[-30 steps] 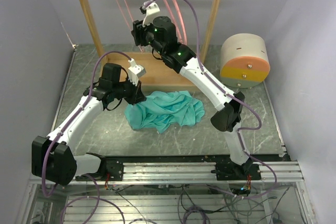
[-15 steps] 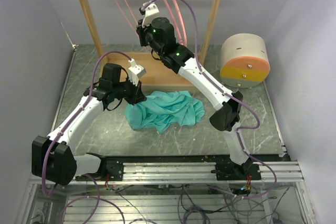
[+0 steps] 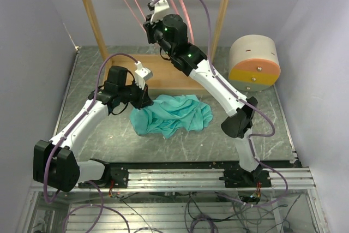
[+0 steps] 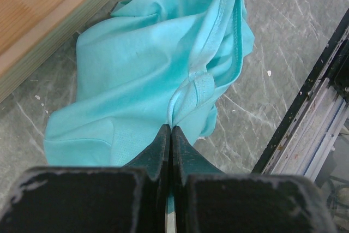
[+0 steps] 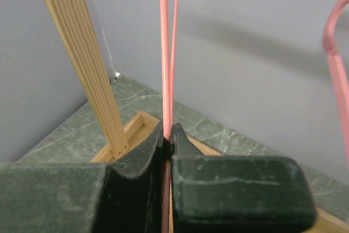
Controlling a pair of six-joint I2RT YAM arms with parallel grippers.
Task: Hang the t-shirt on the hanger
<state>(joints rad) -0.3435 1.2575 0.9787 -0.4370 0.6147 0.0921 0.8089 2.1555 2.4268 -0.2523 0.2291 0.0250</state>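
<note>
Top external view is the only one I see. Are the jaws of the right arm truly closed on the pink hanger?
Observer: Yes. The right wrist view shows the right gripper with its jaws pressed on a thin bar of the hanger.
Operator: And does the left arm hold the t-shirt?
Observer: Yes. The left gripper has its jaws shut on a fold of the t-shirt, beside a stitched hem.

I'm reading the t-shirt (image 4: 142, 69) as plain teal-green, and the counter (image 4: 272, 42) as grey-green marble with white veins. The hanger (image 5: 164, 53) is pink, the rack (image 5: 86, 64) pale grained wood. Left end effector (image 4: 172, 135) and right end effector (image 5: 168, 132) are both matte black. The drum (image 3: 251, 53) is beige with an orange band.
</note>
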